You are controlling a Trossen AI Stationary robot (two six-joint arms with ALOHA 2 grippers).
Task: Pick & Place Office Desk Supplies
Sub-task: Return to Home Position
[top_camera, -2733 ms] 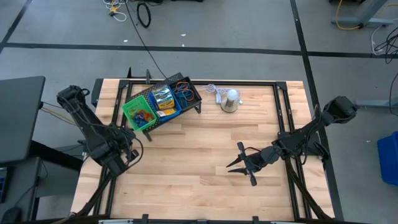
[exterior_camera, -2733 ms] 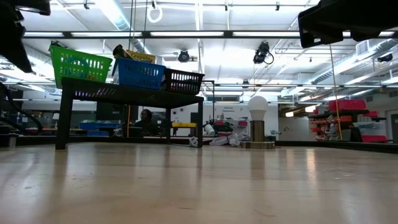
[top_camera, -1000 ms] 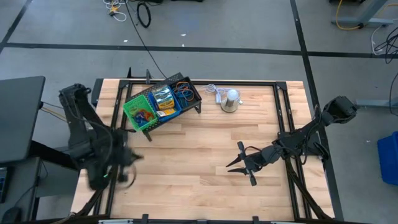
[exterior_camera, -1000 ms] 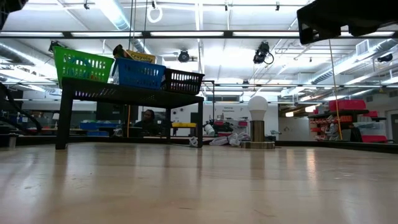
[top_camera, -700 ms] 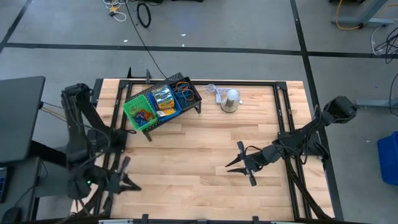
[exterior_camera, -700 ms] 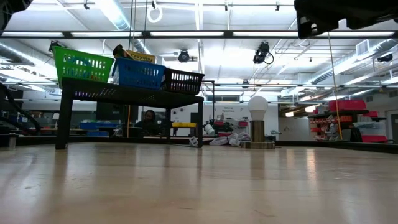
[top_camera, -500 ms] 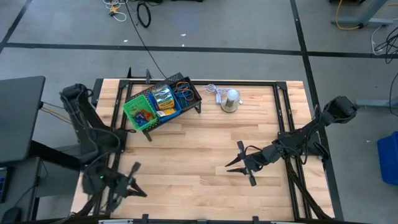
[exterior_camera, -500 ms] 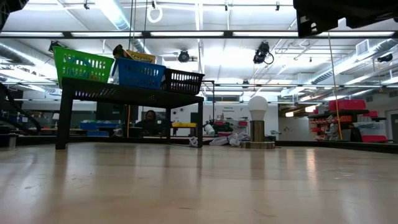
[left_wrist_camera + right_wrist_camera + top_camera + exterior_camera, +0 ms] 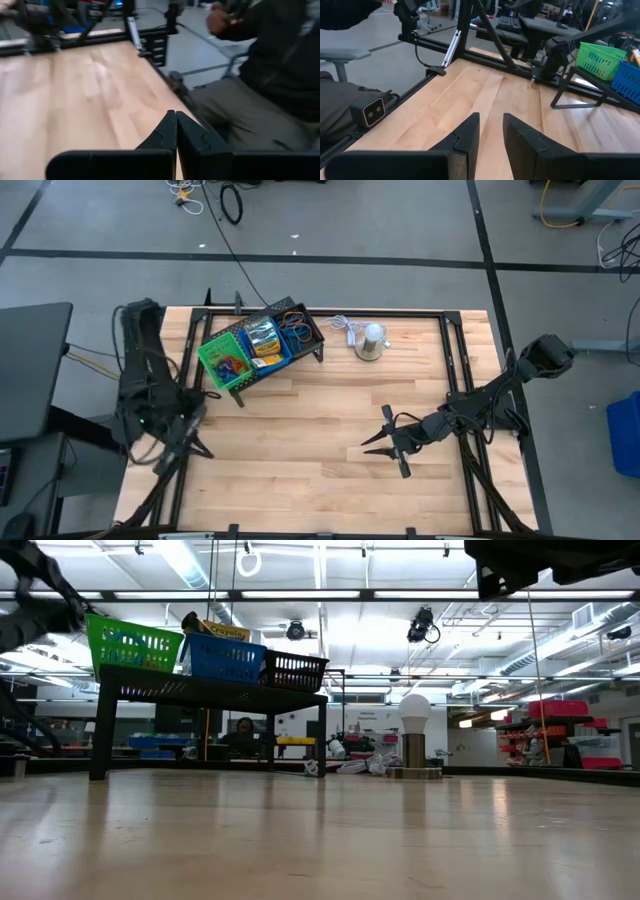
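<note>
View from above, the table's (image 9: 300, 465) centre serving as the dial. The green tray (image 9: 130, 645), blue tray (image 9: 225, 660) and black-mesh tray (image 9: 293, 670) are sitting side by side on the rack (image 9: 210, 692) at 11 o'clock, with a crayon box (image 9: 225, 632) poking out of the blue one. The trays are probably light and stiff, best pinched by a rim wall. The left gripper (image 9: 174, 116) is hanging at 8 o'clock near the table's edge, fingers pressed together on nothing. The right gripper (image 9: 491, 117) is hovering at 4 o'clock, fingers slightly parted, empty, touching nothing.
</note>
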